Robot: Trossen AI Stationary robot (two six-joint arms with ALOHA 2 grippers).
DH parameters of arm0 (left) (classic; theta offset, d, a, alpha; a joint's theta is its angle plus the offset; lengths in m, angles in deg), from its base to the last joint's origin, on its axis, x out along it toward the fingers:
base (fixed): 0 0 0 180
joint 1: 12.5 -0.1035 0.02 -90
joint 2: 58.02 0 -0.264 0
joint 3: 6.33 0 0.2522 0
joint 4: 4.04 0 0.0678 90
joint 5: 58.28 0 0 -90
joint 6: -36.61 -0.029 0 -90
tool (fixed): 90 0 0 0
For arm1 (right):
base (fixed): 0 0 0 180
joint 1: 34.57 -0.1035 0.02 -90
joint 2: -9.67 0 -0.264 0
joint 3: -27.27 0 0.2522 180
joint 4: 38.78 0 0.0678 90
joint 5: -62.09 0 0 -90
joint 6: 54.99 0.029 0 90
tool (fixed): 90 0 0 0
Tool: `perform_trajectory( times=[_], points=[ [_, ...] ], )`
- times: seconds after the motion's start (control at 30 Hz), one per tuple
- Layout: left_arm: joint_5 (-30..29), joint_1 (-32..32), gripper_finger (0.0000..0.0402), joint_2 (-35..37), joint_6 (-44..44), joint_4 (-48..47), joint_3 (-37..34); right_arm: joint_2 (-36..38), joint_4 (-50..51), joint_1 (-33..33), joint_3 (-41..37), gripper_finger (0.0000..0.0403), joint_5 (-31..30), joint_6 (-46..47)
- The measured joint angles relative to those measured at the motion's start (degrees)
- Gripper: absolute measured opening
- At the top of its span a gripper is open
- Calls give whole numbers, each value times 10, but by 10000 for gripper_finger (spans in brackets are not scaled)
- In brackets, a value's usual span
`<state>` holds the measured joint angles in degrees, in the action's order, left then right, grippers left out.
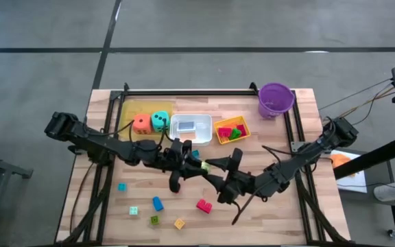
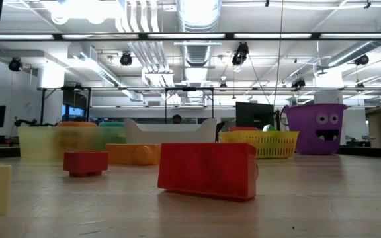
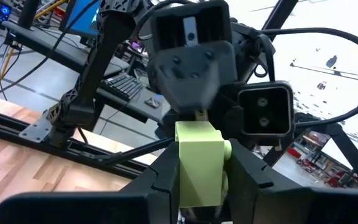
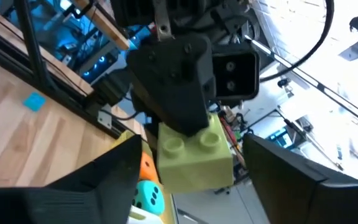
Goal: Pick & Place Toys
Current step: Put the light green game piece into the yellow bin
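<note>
Your two arms meet just in front of the white tray (image 1: 191, 127), near the middle of the table (image 1: 280, 219). Left gripper (image 3: 199, 186): fingers clamped on the pale green block (image 3: 199, 163), which sits upright between them with a stud showing on one side. In the high view that green block (image 1: 205, 165) lies between the two gripper heads, just in front of the white tray. Right gripper (image 4: 194, 180): fingers spread apart, one on each side of the same green block (image 4: 194, 152), studs facing the camera; not touching it as far as the right wrist view shows. Teal die (image 1: 160, 121) and orange die (image 1: 141, 123) sit side by side in the yellow tray (image 1: 130, 108), just left of the white tray. Yellow basket (image 1: 232, 130) just right of the white tray holds red and green pieces. Purple bucket (image 1: 276, 99) is farther right, toward the back corner. Loose blocks lie well in front of the white tray: red (image 1: 204, 205), blue (image 1: 158, 203), teal (image 1: 122, 186), small green (image 1: 154, 219), yellow (image 1: 180, 223). In the low view you see the pale yellow block at the left edge closest to the camera.
</note>
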<state>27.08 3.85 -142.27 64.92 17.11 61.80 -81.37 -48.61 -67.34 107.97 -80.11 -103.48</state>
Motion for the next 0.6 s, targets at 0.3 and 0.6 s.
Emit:
perform_trajectory(
  times=[0.3,0.6],
  points=[
    [2,0,79,0,3,-1,-1,0,1,2,0,134,26,-10],
    [-1,0,138,0,1,-2,-1,0,2,2,0,134,29,2]
  ],
)
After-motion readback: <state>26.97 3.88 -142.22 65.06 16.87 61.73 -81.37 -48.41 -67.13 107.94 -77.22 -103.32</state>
